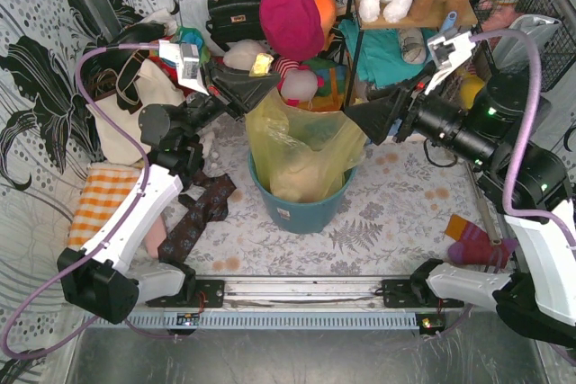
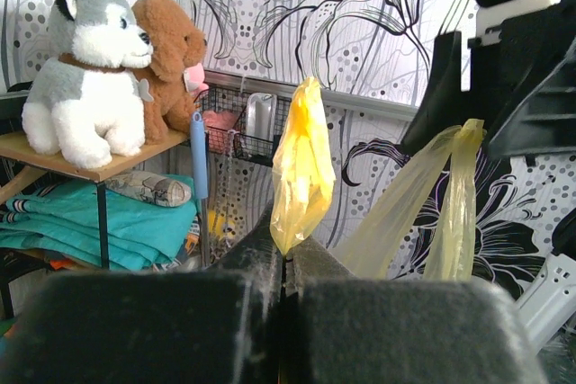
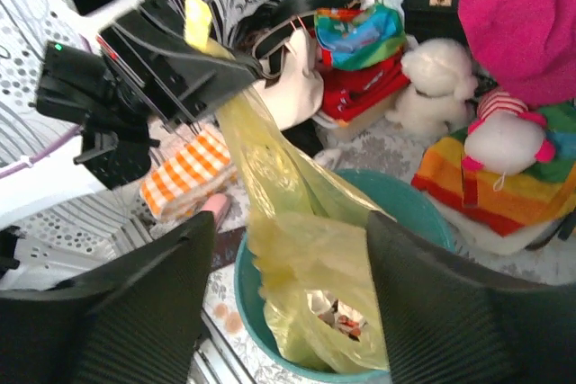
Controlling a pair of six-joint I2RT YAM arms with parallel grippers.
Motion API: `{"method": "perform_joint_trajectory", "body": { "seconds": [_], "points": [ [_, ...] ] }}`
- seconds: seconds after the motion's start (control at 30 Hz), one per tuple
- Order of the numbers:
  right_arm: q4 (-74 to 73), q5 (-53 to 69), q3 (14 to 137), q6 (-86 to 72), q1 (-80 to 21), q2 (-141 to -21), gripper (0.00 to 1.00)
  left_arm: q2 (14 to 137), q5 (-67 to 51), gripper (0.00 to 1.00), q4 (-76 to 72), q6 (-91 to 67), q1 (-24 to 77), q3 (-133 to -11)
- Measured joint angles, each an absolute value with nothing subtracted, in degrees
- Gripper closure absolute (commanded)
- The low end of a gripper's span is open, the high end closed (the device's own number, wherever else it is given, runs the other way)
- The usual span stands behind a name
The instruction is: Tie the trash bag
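The yellow-green trash bag sits in the teal bucket at the table's middle, its mouth pulled up and open. My left gripper is shut on the bag's left top corner and holds it up; in the left wrist view a yellow flap sticks out above the closed jaws. My right gripper is at the bag's right top edge. In the right wrist view its jaws stand wide open with the bag between them above the bucket. A second bag strand reaches up to the right gripper's fingers.
A cream tote and an orange checked cloth lie to the left. A dark patterned cloth lies beside the bucket. Plush toys, a pink hat and a black handbag crowd the back. A sock lies on the right.
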State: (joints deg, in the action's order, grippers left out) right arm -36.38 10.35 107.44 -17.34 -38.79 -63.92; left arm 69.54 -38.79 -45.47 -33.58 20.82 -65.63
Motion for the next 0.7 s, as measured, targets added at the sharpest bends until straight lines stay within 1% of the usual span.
{"method": "perform_joint_trajectory", "body": {
  "seconds": [0.03, 0.1, 0.13, 0.17, 0.2, 0.33, 0.5, 0.6, 0.7],
  "points": [
    [-36.6, 10.2, 106.0, -17.3, -38.8, -63.4, 0.47, 69.5, -38.7, 1.00, -45.3, -33.5, 20.8, -65.6],
    [-37.0, 9.7, 103.7, -17.2, -38.8, -62.6, 0.65, 69.4, -38.6, 1.00, -44.8, -33.4, 20.8, -65.6],
    [-37.0, 9.5, 102.8, -17.3, -38.8, -62.4, 0.77, 69.3, -38.5, 1.00, -44.6, -33.3, 20.8, -65.6],
    [-37.0, 9.3, 101.9, -17.6, -38.8, -62.2, 0.98, 69.2, -38.5, 1.00, -44.3, -33.3, 20.8, -65.6],
    [-36.9, 9.1, 101.4, -17.5, -38.8, -62.1, 1.00, 69.1, -38.5, 1.00, -44.1, -33.2, 20.8, -65.6],
    [-36.0, 7.7, 100.2, -18.5, -38.8, -61.7, 1.00, 68.7, -38.1, 1.00, -42.8, -33.2, 20.8, -65.6],
    [-31.3, 4.5, 99.9, -19.2, -38.8, -62.1, 1.00, 67.5, -36.8, 1.00, -38.8, -33.3, 20.8, -67.2],
    [-28.6, 2.1, 102.0, -19.2, -38.8, -64.6, 1.00, 65.8, -35.8, 1.00, -35.5, -33.3, 20.8, -69.0],
    [-27.0, 0.7, 107.0, -18.5, -38.8, -69.3, 1.00, 63.5, -34.4, 1.00, -32.0, -33.2, 20.8, -70.8]
  ]
}}
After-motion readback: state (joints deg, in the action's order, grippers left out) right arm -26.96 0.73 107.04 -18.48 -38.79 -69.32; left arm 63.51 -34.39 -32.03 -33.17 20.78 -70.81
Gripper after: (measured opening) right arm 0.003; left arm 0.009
